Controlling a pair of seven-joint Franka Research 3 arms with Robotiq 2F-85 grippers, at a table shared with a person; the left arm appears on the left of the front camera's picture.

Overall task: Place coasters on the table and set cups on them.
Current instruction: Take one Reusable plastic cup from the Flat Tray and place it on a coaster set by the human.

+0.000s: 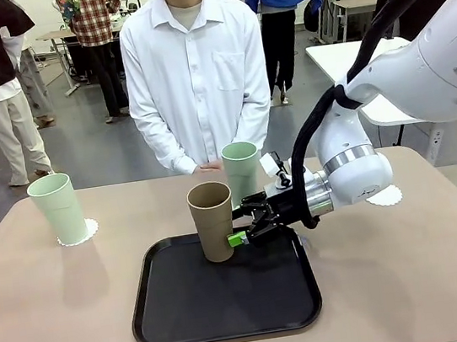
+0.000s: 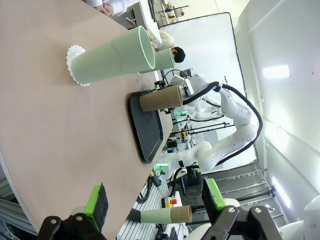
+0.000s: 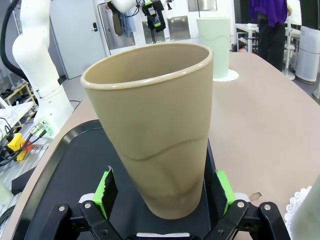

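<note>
A tan-brown cup (image 1: 212, 220) stands upright at the back of the black tray (image 1: 189, 313). My right gripper (image 1: 239, 232) reaches in from the right, open, and straddles the tan cup's (image 3: 155, 135) lower half. Small gaps show beside both green pads (image 3: 108, 189). One pale green cup (image 1: 58, 209) stands on a coaster (image 1: 82, 234) at the table's (image 1: 47, 332) far left. Another green cup (image 1: 242, 169) stands behind the tan one, near the person. A second coaster (image 1: 385, 196) lies at the right behind my arm. My left gripper (image 2: 154, 194) hangs open over the table's near edge, holding nothing.
The person (image 1: 196, 73) stands at the far edge, hands together close to the rear green cup. The tray takes up the table's middle front. A lacy coaster edge (image 3: 300, 202) shows right of my right gripper. A white table (image 1: 340, 57) stands behind on the right.
</note>
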